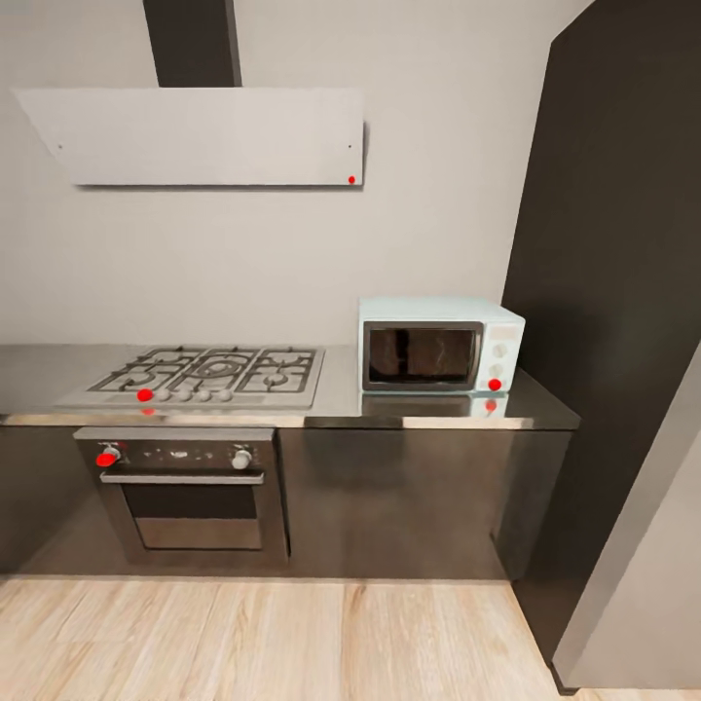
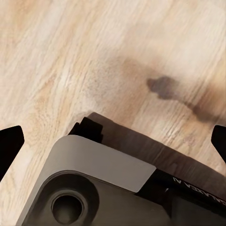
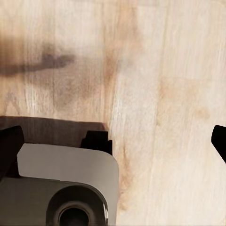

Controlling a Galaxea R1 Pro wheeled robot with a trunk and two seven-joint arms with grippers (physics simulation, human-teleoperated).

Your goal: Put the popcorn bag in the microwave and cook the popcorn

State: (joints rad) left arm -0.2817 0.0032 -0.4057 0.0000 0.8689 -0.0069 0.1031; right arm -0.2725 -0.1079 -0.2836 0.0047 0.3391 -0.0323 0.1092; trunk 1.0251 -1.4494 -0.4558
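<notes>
Both grippers, left (image 2: 113, 141) and right (image 3: 113, 141), hang spread over my base (image 2: 94, 188); ahead, I note the microwave (image 1: 440, 344) shut on the countertop (image 1: 331, 404).

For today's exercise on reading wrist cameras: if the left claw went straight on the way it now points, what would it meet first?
Probably the wood floor: the open left claw points down at bare planks, with nothing between, though the depth is unclear.

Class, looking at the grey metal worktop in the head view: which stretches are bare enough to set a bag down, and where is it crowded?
Bare: the grey brushed-metal worktop between the steel gas hob and the pale mint-blue microwave, the strip before the microwave, and the far left end. Crowded: the hob's grates.
</notes>
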